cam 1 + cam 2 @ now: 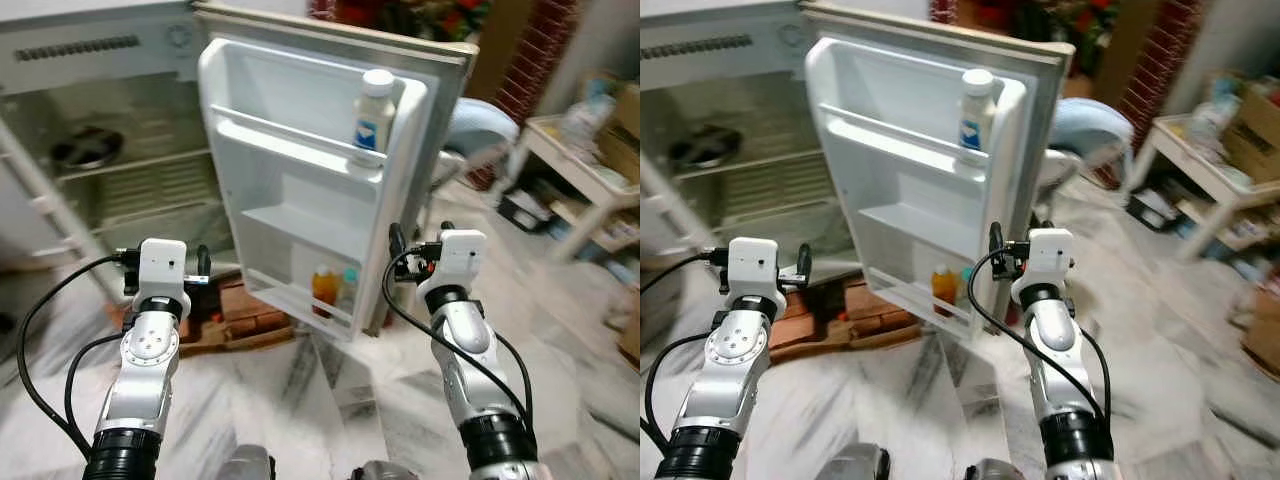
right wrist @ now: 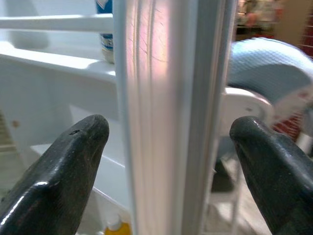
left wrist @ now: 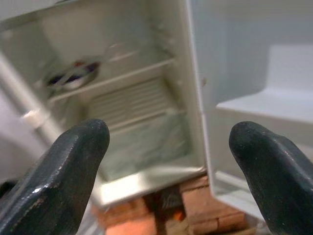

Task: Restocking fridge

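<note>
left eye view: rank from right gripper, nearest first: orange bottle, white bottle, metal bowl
From the right gripper:
1. Orange bottle, bottom door shelf, to the gripper's left and a little lower.
2. White bottle, top door shelf, above the gripper.
3. Metal bowl, on the shelf inside the fridge, far left.

The open fridge door [image 1: 330, 180] stands edge-on between the parted fingers of the right end effector [image 2: 166, 171]. A white bottle [image 1: 375, 110] fills the right end of its top rack; its middle shelf [image 1: 290, 225] lies bare. Wire shelves [image 3: 127, 98] lie open ahead of the spread left end effector [image 3: 166, 176].
</note>
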### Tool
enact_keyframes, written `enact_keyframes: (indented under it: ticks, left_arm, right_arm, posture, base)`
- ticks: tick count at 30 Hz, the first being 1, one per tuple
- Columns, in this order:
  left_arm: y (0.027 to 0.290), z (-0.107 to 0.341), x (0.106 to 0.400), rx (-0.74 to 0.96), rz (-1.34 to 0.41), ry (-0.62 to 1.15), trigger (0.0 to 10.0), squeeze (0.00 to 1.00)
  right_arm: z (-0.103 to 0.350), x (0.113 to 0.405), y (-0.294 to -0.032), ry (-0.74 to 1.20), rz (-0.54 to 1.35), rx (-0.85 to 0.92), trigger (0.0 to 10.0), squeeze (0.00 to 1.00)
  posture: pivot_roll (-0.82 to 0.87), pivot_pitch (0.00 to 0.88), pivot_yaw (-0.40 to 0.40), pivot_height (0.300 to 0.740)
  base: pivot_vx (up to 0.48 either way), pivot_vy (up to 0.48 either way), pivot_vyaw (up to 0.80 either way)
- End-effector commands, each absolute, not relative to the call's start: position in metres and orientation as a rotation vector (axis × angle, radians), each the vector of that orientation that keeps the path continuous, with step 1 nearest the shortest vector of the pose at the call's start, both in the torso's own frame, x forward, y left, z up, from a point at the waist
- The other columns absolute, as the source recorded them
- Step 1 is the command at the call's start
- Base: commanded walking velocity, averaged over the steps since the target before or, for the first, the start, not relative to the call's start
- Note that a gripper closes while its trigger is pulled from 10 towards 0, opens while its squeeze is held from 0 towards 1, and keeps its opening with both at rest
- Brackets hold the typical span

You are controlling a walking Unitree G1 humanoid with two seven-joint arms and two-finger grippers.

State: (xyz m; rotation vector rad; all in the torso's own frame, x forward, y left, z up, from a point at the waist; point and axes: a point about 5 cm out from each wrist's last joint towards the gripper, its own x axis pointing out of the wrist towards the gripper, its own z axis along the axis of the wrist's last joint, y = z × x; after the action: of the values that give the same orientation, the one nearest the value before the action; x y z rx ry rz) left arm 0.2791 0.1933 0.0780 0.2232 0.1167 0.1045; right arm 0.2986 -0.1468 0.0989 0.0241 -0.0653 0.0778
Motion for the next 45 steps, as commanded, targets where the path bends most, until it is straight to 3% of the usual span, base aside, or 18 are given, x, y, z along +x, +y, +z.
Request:
enact_keyframes:
  ticks: [1, 7, 22, 32, 45]
  left_arm:
    - [0.188, 0.079, 0.280, 0.212, 0.095, 0.114, 10.0, 0.00]
    - [0.187, 0.078, 0.281, 0.201, 0.092, 0.115, 10.0, 0.00]
    - [0.185, 0.079, 0.281, 0.201, 0.098, 0.113, 10.0, 0.00]
    - [0.190, 0.078, 0.277, 0.182, 0.131, 0.108, 10.0, 0.00]
    - [0.194, 0.080, 0.277, 0.152, 0.134, 0.102, 10.0, 0.00]
  right_arm:
    - [0.098, 0.300, -0.151, -0.060, 0.071, 0.014, 10.0, 0.00]
    - [0.096, 0.298, -0.148, -0.061, 0.099, 0.003, 10.0, 0.00]
    - [0.099, 0.297, -0.133, -0.088, 0.245, -0.024, 10.0, 0.00]
    - [0.102, 0.300, -0.128, -0.100, 0.288, -0.037, 10.0, 0.00]
    - [0.110, 0.305, -0.134, -0.142, 0.214, -0.040, 10.0, 0.00]
  posture:
    - [0.05, 0.043, -0.007, 0.740]
    - [0.05, 0.044, -0.007, 0.740]
    - [0.05, 0.051, -0.009, 0.740]
    - [0.06, 0.055, -0.014, 0.740]
    - [0.06, 0.054, -0.019, 0.740]
  base:
    - [0.000, -0.480, 0.00]
    - [0.000, -0.480, 0.00]
    - [0.000, -0.452, 0.73]
    - [0.000, 0.000, 0.76]
    - [0.093, 0.000, 0.00]
